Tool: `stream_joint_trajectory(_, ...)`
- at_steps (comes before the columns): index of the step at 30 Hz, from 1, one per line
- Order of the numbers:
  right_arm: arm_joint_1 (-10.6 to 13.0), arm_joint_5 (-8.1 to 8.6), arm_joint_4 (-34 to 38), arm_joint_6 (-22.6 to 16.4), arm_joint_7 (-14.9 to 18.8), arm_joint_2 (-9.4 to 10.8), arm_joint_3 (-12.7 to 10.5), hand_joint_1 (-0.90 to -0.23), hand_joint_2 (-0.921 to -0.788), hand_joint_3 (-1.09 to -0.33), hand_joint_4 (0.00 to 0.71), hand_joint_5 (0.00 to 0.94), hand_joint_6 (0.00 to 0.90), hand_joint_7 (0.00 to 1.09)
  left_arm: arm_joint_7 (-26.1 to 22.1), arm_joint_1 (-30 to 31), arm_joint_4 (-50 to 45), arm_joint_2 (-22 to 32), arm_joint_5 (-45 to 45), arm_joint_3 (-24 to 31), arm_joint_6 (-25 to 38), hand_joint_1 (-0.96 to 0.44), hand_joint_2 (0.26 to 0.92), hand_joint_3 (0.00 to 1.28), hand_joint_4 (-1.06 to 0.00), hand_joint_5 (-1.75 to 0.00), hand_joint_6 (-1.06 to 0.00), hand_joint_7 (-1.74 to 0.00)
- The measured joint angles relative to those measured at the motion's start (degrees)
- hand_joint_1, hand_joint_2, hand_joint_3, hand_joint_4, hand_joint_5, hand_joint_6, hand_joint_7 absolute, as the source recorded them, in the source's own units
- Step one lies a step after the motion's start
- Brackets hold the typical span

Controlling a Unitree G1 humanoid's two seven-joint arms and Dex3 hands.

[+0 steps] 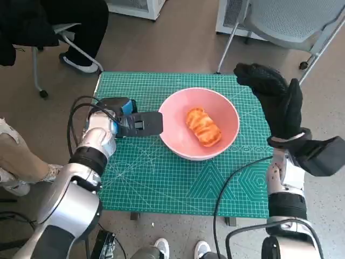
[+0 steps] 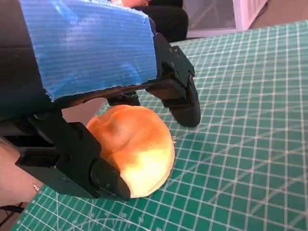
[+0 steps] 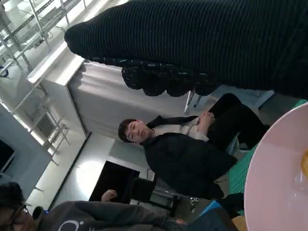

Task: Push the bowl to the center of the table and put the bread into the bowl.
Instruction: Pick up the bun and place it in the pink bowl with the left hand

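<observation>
Our left hand (image 1: pixel 132 121) lies low over the counter (image 1: pixel 161 178), its fingers pointing toward the far edge and its black mount reaching right up to the pink bowl's rim. In the left wrist view a golden bread roll (image 2: pixel 134 149) shows against the green counter (image 2: pixel 250 144) under the taped back of this hand (image 2: pixel 86 53). Black fingers (image 2: pixel 72 154) lie on either side of it, and the near one touches its side. We cannot tell whether they actually clamp it or only bracket it. To the right of the left hand, inside the bowl, lies a glazed orange bread (image 1: pixel 204 126). Our right hand (image 1: pixel 275 102) is raised off the counter on the bowl's far side from the left hand, its gloved fingers loose and holding nothing. Past the right glove (image 3: pixel 192 38), the wrist view shows the bowl's edge (image 3: pixel 274 168) and a seated person (image 3: pixel 187 159).
</observation>
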Motion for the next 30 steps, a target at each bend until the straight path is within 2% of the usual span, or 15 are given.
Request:
stream_joint_trajectory(2,-0.09,0.01,0.0,0.0,0.01,0.05,0.02,-0.692,-0.921,-0.765,0.172,0.0,0.0,0.54,-0.1,-0.02,-0.63,0.17,-0.15,0.25,-0.01,0.01,0.684,0.47,-0.74,-1.17,-0.62,-1.22)
stream_joint_trajectory(3,-0.13,0.02,0.0,0.0,0.02,0.07,0.03,-0.692,-0.921,-0.764,0.171,0.0,0.0,0.54,-0.22,-0.07,-0.95,0.25,-0.28,0.38,-0.03,0.01,0.721,0.42,-0.72,-1.18,-0.62,-1.23)
stream_joint_trajectory(5,-0.19,0.04,0.01,0.0,0.06,0.1,0.03,-0.69,-0.921,-0.764,0.171,0.0,0.0,0.54,-0.73,-0.21,-1.6,0.46,-0.74,0.67,0.02,0.0,0.839,0.25,-0.63,-1.22,-0.6,-1.24)
stream_joint_trajectory(7,-0.28,0.13,0.11,0.01,0.14,0.14,0.01,-0.688,-0.921,-0.765,0.17,0.0,-0.001,0.54,-1.22,-0.33,-2.61,0.81,-1.19,1.14,0.11,0.0,0.879,0.17,-0.63,-1.12,-0.63,-1.29)
stream_joint_trajectory(9,-0.41,0.16,0.25,0.02,0.19,0.17,0.0,-0.685,-0.921,-0.765,0.17,0.0,-0.001,0.54,-1.5,-0.54,-3.58,1.2,-1.43,1.51,0.19,0.0,0.881,0.13,-0.71,-1.02,-0.64,-1.29)
stream_joint_trajectory(13,-0.63,0.17,0.41,0.02,0.22,0.23,-0.01,-0.68,-0.921,-0.765,0.17,0.0,0.0,0.54,-1.91,-0.96,-6.54,2.33,-1.83,2.5,0.78,0.0,0.872,0.12,-0.76,-1.07,-0.65,-1.18)
stream_joint_trajectory(14,-0.69,0.17,0.47,0.01,0.22,0.25,-0.01,-0.678,-0.921,-0.765,0.17,0.0,0.0,0.54,-1.98,-0.99,-7.75,2.67,-1.9,2.8,1.03,0.0,0.839,0.17,-0.78,-1.1,-0.65,-1.15)
stream_joint_trajectory(17,-0.81,0.14,0.66,-0.01,0.21,0.32,0.0,-0.674,-0.921,-0.765,0.171,0.0,0.0,0.54,-2.08,-0.81,-12.47,3.89,-2.16,3.76,1.43,0.0,0.783,0.27,-0.79,-1.14,-0.65,-1.11)
stream_joint_trajectory(20,-0.9,0.14,0.97,-0.05,0.21,0.46,0.01,-0.672,-0.921,-0.765,0.171,0.001,0.0,0.54,-2.07,-0.24,-18.16,5.16,-2.45,4.86,1.56,0.0,0.763,0.3,-0.79,-1.17,-0.66,-1.08)
stream_joint_trajectory(25,-1.16,0.13,1.34,-0.22,0.22,0.84,-0.02,-0.672,-0.921,-0.764,0.171,0.001,0.0,0.54,-2.11,2.27,-29.42,7.41,-2.49,6.62,1.74,0.0,0.754,0.32,-0.78,-1.19,-0.67,-1.06)
stream_joint_trajectory(30,-1.55,0.14,1.93,-0.37,0.22,1.14,-0.05,-0.672,-0.921,-0.763,0.171,0.001,0.001,0.54,-2.63,5.65,-40.24,9.18,-2.48,8.41,2.21,0.0,0.776,0.26,-0.79,-1.19,-0.72,-0.98)
